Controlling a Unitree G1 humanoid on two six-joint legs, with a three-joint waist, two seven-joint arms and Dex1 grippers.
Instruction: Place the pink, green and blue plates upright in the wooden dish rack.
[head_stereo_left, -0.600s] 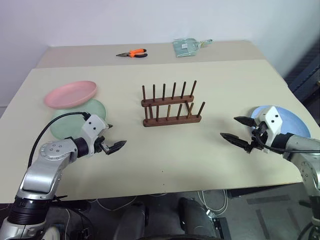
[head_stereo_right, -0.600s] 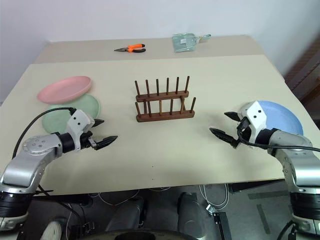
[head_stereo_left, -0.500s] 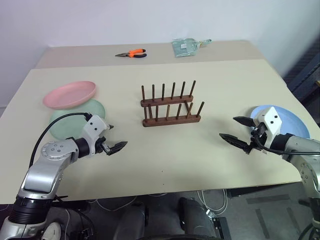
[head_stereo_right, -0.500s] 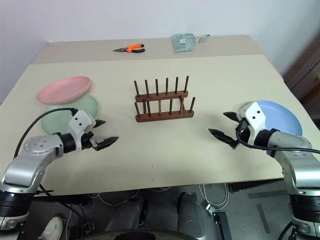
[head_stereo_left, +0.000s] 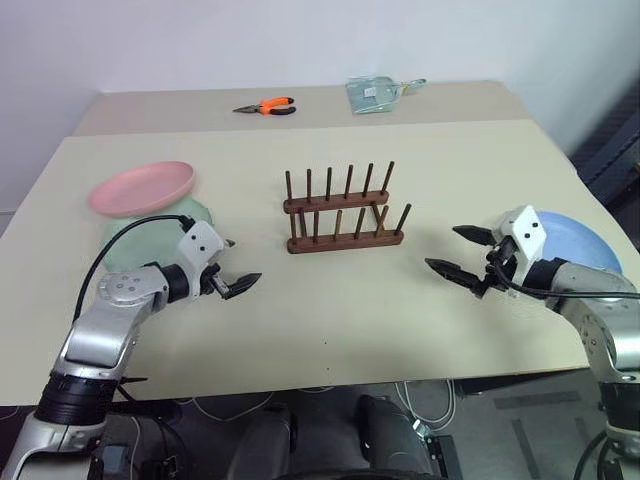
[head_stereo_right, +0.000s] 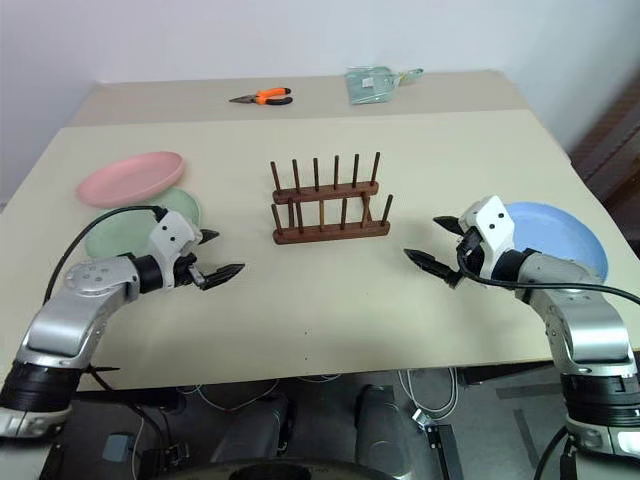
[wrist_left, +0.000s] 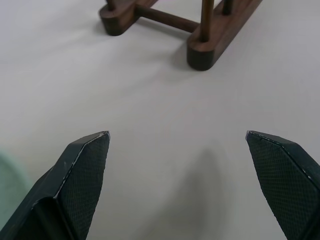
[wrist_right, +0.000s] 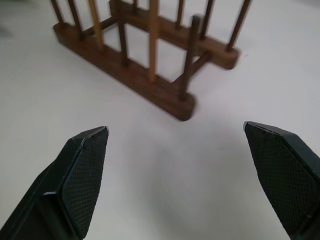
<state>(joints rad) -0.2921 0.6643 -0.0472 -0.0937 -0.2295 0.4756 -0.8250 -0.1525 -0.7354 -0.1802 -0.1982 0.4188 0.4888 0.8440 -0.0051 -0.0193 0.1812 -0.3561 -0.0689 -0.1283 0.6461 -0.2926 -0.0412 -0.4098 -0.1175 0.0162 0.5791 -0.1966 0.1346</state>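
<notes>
The wooden dish rack (head_stereo_left: 345, 211) stands empty at the table's middle, its pegs upright. At the left, the pink plate (head_stereo_left: 141, 187) lies overlapping the far edge of the green plate (head_stereo_left: 122, 243), which my left arm partly covers. The blue plate (head_stereo_left: 578, 241) lies flat at the right edge, behind my right wrist. My left gripper (head_stereo_left: 240, 265) hovers open just right of the green plate, pointing at the rack (wrist_left: 202, 51). My right gripper (head_stereo_left: 442, 247) is open too, left of the blue plate, facing the rack (wrist_right: 150, 86). Neither holds anything.
Orange-handled pliers (head_stereo_left: 266, 106) and a clear plastic packet (head_stereo_left: 376, 93) lie on the far table section. A black cable loops over my left wrist. Bare tabletop (head_stereo_left: 330, 300) stretches between the grippers and the front edge.
Both grippers have moved inward toward the rack, the left one to the right and the right one to the left. They stay open; plates and rack are unmoved.
</notes>
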